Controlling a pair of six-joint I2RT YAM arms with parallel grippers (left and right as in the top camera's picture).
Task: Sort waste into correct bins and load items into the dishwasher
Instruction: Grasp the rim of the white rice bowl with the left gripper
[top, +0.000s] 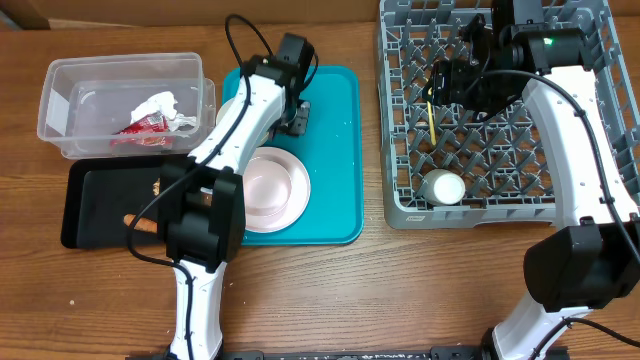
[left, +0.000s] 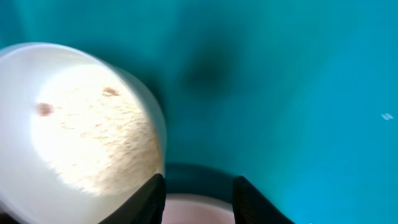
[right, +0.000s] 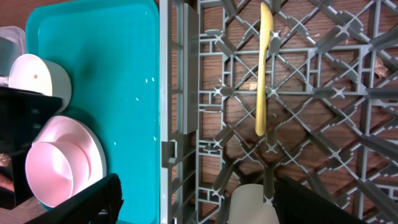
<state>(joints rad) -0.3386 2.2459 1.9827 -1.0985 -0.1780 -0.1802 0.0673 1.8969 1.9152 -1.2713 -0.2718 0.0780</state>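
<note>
Left claw: the left claw (left: 199, 200) was open and empty, its fingers (left: 149, 199) spread low over the teal tray (left: 298, 74).
Nearest thing: a white bowl (left: 81, 124) stood just off the claw's left finger, apart from it and not between the fingers.
In the bowl: a dusting of brown crumbs (left: 106, 137) lay inside, with two darker bits.
Step in hand: probably taking this bowl so the crumbs could be tipped out.
Doing it well: the claw needed to shift left until one finger dropped inside the rim and the other outside, then close on the wall. The bowl had to stay level in the lift or the crumbs would spill onto the tray.
Behind the claw: the plate (top: 250, 218) sat with a second bowl (top: 278, 185) on it.
Further out: the black tray (top: 100, 195) held the sausage (top: 140, 222). The clear tub (top: 60, 90) held the wrapper (top: 145, 122) and paper (top: 160, 103).
Right claw: the right claw (right: 211, 200) was wide open and empty above the rack (right: 180, 74).
Under it: the spoon (right: 264, 74) lay ahead in the rack and the cup (right: 252, 205) lay close below.
</note>
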